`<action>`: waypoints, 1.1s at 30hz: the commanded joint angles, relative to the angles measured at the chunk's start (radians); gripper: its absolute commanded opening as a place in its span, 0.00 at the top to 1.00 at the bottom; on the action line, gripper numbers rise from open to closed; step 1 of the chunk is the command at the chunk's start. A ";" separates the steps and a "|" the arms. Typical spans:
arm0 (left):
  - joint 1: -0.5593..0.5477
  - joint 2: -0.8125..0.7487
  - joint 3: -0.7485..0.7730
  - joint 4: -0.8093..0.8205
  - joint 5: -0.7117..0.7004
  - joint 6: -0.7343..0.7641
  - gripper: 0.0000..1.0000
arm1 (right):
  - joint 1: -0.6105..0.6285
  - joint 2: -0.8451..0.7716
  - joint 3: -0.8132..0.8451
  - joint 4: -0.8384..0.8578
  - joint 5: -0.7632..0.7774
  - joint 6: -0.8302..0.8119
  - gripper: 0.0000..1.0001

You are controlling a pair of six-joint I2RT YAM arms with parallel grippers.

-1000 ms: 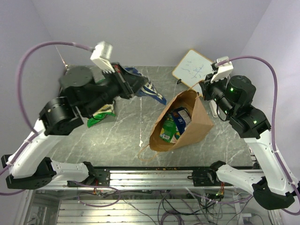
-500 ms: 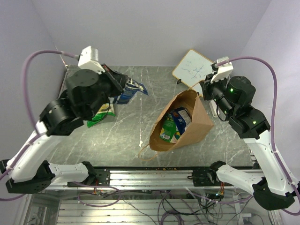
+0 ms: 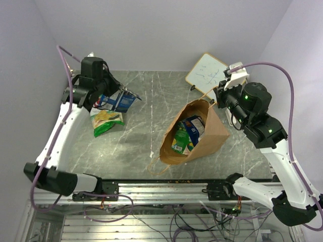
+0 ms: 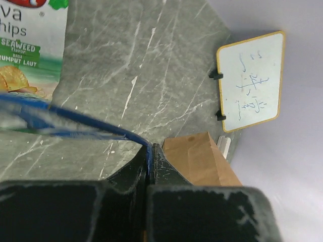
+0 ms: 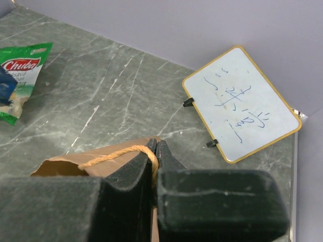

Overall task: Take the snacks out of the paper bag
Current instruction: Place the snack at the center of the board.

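My right gripper (image 5: pixel 155 153) is pinched shut on the twisted handle (image 5: pixel 113 155) of the paper bag (image 3: pixel 214 132). The bag sits mid-table, its long axis running near-left to far-right and its mouth tipped up-left. Inside I count one green snack (image 3: pixel 180 141) and one blue snack (image 3: pixel 195 127); anything deeper is hidden. My left gripper (image 4: pixel 150 160) clamps one blue packet (image 3: pixel 115 101) over one green packet (image 3: pixel 106 121), far left.
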 commanded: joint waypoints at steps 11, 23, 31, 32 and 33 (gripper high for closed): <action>0.273 0.342 0.211 0.287 0.355 -0.212 0.93 | -0.001 -0.050 -0.095 0.110 -0.038 -0.002 1.00; 0.365 0.302 -0.158 0.355 0.364 -0.134 0.93 | -0.002 -0.076 -0.094 0.086 -0.020 -0.007 1.00; 0.426 0.216 -0.391 0.290 0.318 -0.015 0.89 | -0.001 -0.065 -0.090 0.083 -0.048 0.010 1.00; 0.426 0.206 -0.412 0.298 0.317 -0.015 0.88 | -0.001 -0.064 -0.087 0.083 -0.051 0.012 1.00; 0.426 0.196 -0.430 0.309 0.315 -0.017 0.86 | -0.001 -0.061 -0.084 0.083 -0.052 0.013 1.00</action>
